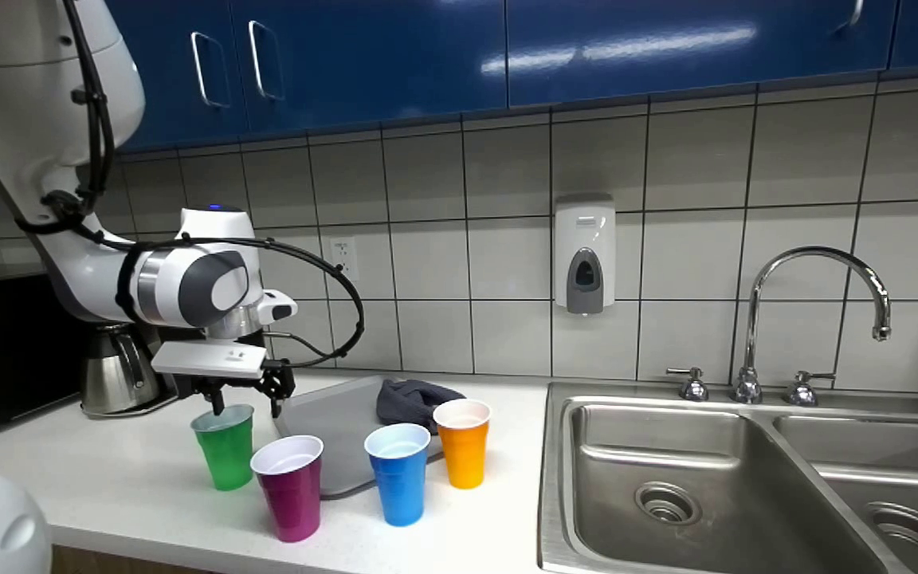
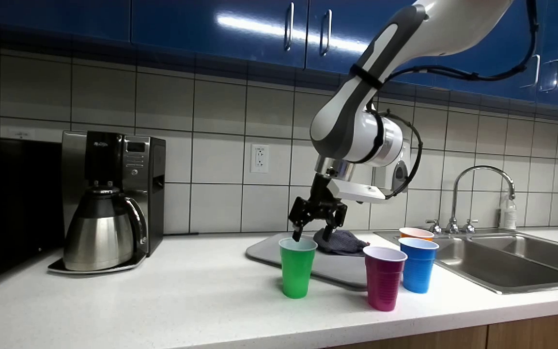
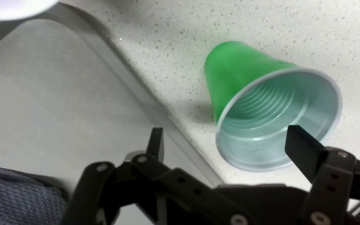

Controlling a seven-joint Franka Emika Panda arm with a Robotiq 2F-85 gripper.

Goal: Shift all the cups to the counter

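Note:
Four cups stand upright on the off-white counter (image 1: 132,494), beside the grey tray: a green cup (image 1: 228,458), a purple cup (image 1: 293,498), a blue cup (image 1: 400,488) and an orange cup (image 1: 465,456). My gripper (image 2: 312,237) is just over the green cup (image 2: 296,274), jaws wide apart with nothing between them. In the wrist view one of its fingers (image 3: 303,150) overlaps the green cup's mouth, and the opposite one lies over the tray. Whether a fingertip touches the cup I cannot tell. Most of the orange cup (image 2: 415,234) is hidden behind the blue one (image 2: 418,271) in an exterior view.
The grey tray (image 1: 331,454) lies behind the cups with a dark cloth (image 2: 341,242) on it. A steel coffee pot (image 2: 100,237) stands by the coffee maker (image 2: 150,194). The double sink (image 1: 666,446) borders the counter, with a tall faucet (image 1: 754,319) behind it.

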